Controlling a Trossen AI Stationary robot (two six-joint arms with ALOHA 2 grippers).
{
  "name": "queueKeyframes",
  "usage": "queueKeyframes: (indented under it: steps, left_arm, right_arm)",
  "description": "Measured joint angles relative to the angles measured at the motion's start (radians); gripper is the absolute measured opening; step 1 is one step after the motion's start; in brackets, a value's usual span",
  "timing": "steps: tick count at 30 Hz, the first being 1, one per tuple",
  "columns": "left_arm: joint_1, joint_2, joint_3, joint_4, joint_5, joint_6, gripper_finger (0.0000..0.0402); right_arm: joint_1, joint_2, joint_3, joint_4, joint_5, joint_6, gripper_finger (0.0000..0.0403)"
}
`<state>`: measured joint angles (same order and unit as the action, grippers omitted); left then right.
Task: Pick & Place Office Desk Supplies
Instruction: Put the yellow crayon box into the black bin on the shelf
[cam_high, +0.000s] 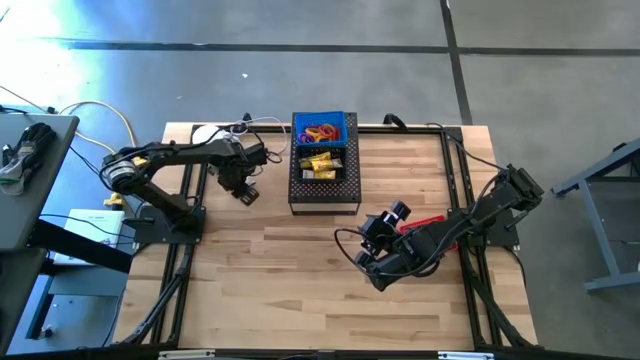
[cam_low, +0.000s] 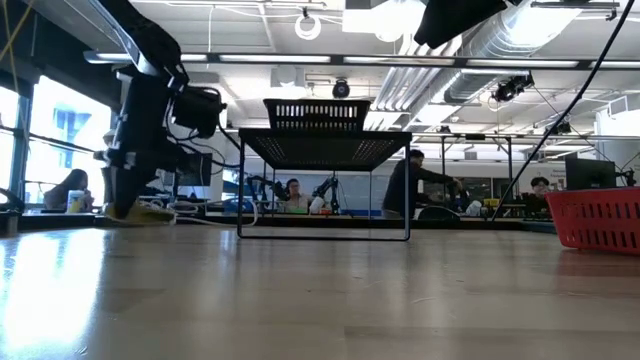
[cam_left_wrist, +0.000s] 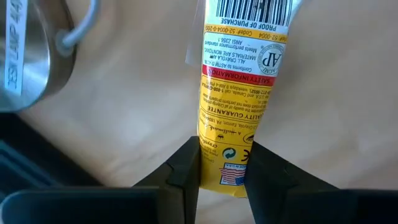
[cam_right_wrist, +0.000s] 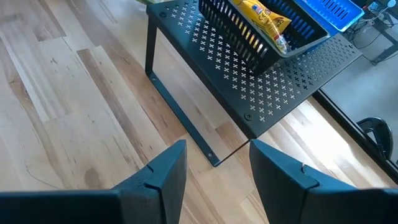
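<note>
A yellow printed pack (cam_left_wrist: 239, 93) hangs just above the wooden table, left of a black perforated stand (cam_high: 323, 190). My left gripper (cam_high: 245, 193) points down at it and is shut on its end. Just above the table the pack's pale end (cam_low: 140, 213) shows under the gripper. On the stand sit a black basket with more yellow packs (cam_high: 322, 165) and a blue basket with coloured rubber bands (cam_high: 322, 131). My right gripper (cam_right_wrist: 217, 162) hangs open above the table, right of the stand, holding nothing. My left gripper pinches the yellow pack's two long edges at its end (cam_left_wrist: 224, 177) between its two fingers (cam_left_wrist: 186, 165). The fingers come from above, pointing down, and lie across the pack. The pack is held a little off the table and stretches away from the fingers.
A silver metal cylinder with a wire (cam_left_wrist: 25, 56) stands close beside the pack. A red basket (cam_high: 425, 222) sits under my right arm at the table's right. Bare wood (cam_high: 280, 280) spreads across the near half of the table.
</note>
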<state>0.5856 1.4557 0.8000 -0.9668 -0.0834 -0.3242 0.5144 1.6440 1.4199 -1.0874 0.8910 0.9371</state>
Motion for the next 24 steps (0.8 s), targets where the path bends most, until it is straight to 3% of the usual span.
queueKeyframes:
  steps: [6, 17, 20, 24]
  left_arm:
    - [-0.11, -0.14, 0.008, -0.034, 0.001, -0.005, 0.0095]
    - [-0.396, -0.54, 0.105, -0.169, 0.002, -0.171, 0.0095]
    - [-0.46, -0.62, 0.116, -0.101, -0.017, -0.142, 0.0095]
    - [-0.513, -0.685, 0.116, 0.1, -0.078, 0.018, 0.0095]
  right_arm:
    - [0.0, 0.0, 0.0, 0.0, 0.0, 0.0, 0.0164]
    - [0.0, 0.0, 0.0, 0.004, 0.0, 0.0, 0.0164]
    - [0.0, 0.0, 0.0, 0.011, 0.0, 0.0, 0.0164]
    - [0.0, 0.0, 0.0, 0.023, 0.0, 0.0, 0.0164]
